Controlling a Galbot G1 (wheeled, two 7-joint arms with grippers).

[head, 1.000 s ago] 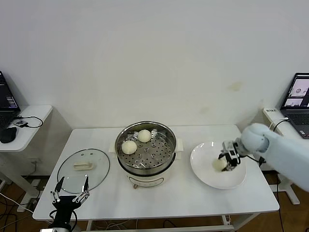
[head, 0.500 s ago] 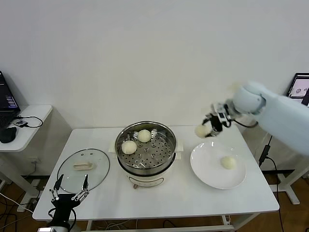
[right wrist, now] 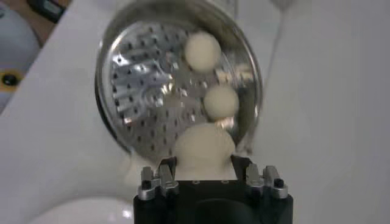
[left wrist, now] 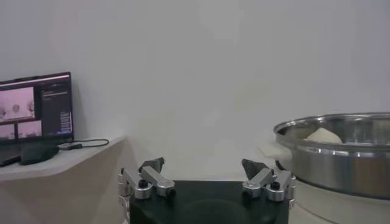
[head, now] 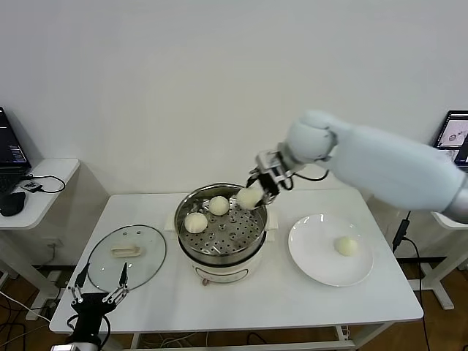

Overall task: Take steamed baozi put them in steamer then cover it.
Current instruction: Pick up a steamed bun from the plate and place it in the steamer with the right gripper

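**Right gripper holds a bun over the steamer rim**

The right gripper [head: 252, 194] has its jaws closed on a bun [head: 248, 197], which sits between them in the right wrist view [right wrist: 204, 147]. It hangs above the right-hand rim of the steamer [head: 221, 248], the pale arm reaching in from the right side.

Inside the steamer, two buns rest on the perforated tray [head: 227, 232]: one at the left [head: 195, 222] and one toward the back [head: 219, 205], apart from each other. The steamer stands at the middle of the white tabletop [head: 278, 292].

To its right lies a white plate [head: 314, 256], carrying one remaining bun [head: 345, 246] toward its right side.

To the steamer's left, a glass lid [head: 126, 254] lies flat on the tabletop.

The left gripper [head: 97, 288] is idle at the near left edge of the tabletop, just in front of the lid, its jaws spread wide and holding nothing.
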